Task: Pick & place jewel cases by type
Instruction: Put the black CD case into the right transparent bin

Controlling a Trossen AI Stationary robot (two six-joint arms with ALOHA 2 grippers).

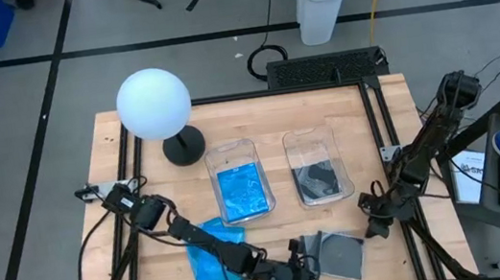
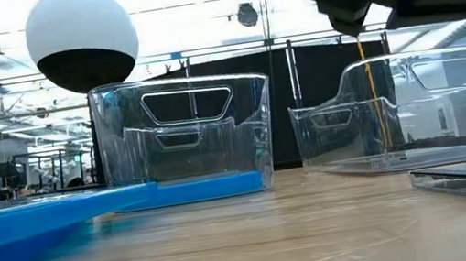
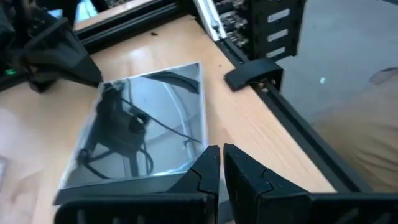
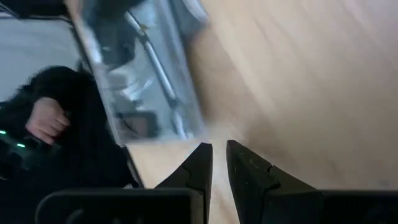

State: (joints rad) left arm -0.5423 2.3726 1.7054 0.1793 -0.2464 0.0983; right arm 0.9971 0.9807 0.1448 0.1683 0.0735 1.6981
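Observation:
Two dark jewel cases (image 1: 341,256) lie overlapping, flat on the table near its front edge. My left gripper (image 1: 296,267) reaches low across the table to them, shut, its tips (image 3: 221,155) at the top case's (image 3: 143,118) near corner. Blue jewel cases (image 1: 209,257) lie flat under my left arm. A clear bin (image 1: 235,153) holds a blue case (image 1: 242,191). The clear bin to its right (image 1: 308,140) holds a dark case (image 1: 321,181). My right gripper (image 1: 373,225) hangs at the table's right side, slightly open and holding nothing (image 4: 219,149). My left gripper comes slanting down from the table's left, with one fingertip (image 3: 208,163) beside the near corner (image 3: 198,157) of the top dark case. Nothing lies between its fingers. Whether the finger touches the case I cannot tell. The case lies flat on the table.
A white ball lamp (image 1: 153,104) on a dark foot stands at the back left of the table. A black frame rail (image 3: 298,124) runs along the table's edge beside the dark cases. Bare wood lies between the bins and the front edge.

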